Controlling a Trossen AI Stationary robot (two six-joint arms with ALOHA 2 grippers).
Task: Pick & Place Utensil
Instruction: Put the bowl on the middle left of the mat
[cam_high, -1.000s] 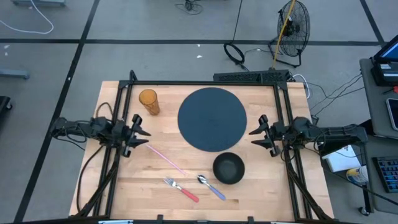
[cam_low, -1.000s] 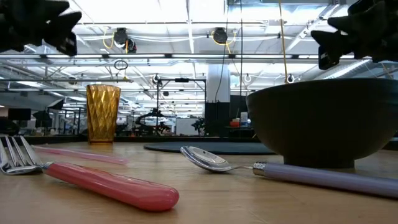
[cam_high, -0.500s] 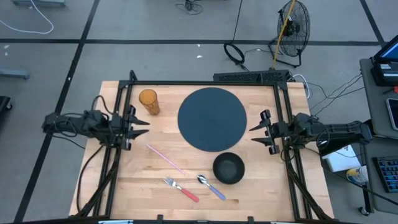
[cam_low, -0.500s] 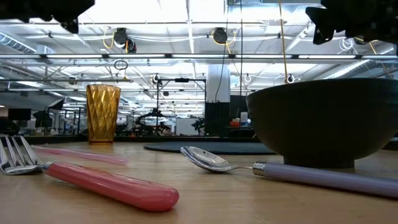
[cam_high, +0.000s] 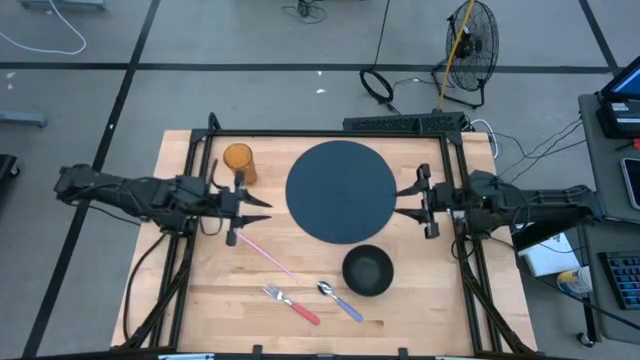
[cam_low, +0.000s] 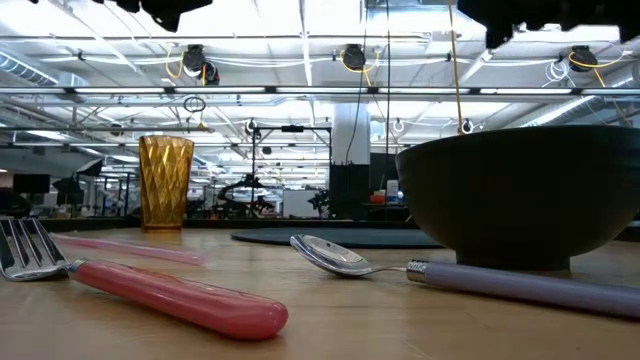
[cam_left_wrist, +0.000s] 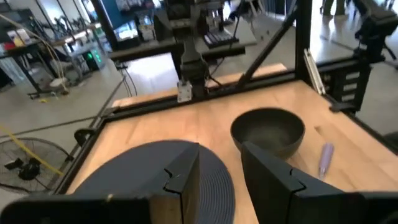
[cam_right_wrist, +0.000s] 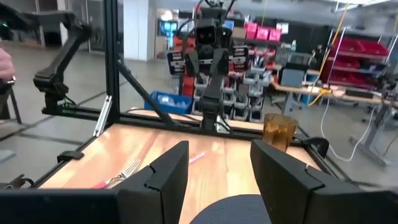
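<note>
The left gripper (cam_high: 262, 204) hangs over the left part of the wooden table (cam_high: 200, 300), just left of the big dark plate (cam_high: 341, 190). Its two fingers stand apart and hold nothing. The left arm reaches in from the left side. Behind the gripper, near the far left corner, stands an amber cup (cam_high: 238, 163). Just in front of the gripper lies a thin pink straw (cam_high: 266, 257), slanting toward the front of the table.

At the front of the table lie the utensils. The fork (cam_high: 291, 304) has a pink handle and rests flat on the wood. Just to its right lies the spoon (cam_high: 339, 300) with a pale purple handle. The two are near each other but do not touch. In the low view the fork (cam_low: 150, 290) is closest and the spoon (cam_low: 440, 268) lies a bit farther back, right in front of the bowl (cam_low: 520, 195).

The dark bowl (cam_high: 367, 270) sits upright just behind the spoon, in front of the plate. The plate is round and flat in the middle of the table.

The right gripper (cam_high: 403, 199) hangs at the right edge of the plate. Its fingers are spread apart too, with nothing between them. The right arm comes in from the right side.
</note>
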